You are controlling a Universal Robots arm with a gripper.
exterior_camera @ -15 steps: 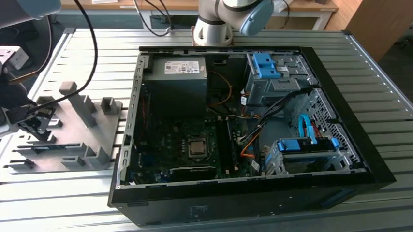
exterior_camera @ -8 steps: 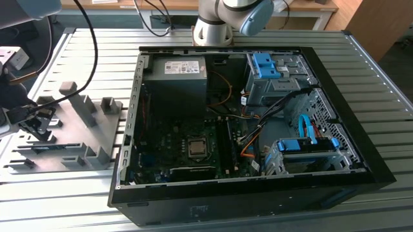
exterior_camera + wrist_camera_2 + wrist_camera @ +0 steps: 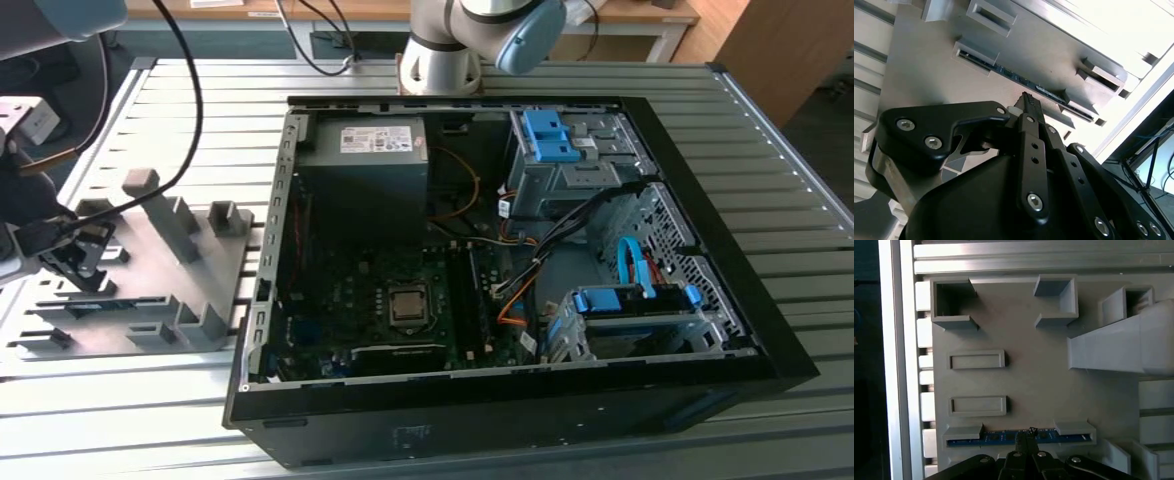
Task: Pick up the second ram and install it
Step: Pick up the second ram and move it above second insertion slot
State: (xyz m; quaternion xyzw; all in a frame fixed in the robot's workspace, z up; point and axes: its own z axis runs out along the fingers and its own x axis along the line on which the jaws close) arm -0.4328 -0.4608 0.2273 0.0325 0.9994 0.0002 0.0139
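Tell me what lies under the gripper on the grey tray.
The second ram stands there on edge between two grey holders of the tray. The gripper covers its middle, so contact cannot be seen.

Soft, even overhead light filled the exterior view. The slatted table (image 3: 747,130) read bright, while the inside of the computer case (image 3: 534,420) at the centre lay dim. At nine o'clock the uprights of the grey tray (image 3: 147,290) threw faint shadows. In the second wrist view glare bleached the table slats white, and the gripper (image 3: 1028,102) showed as flat black.
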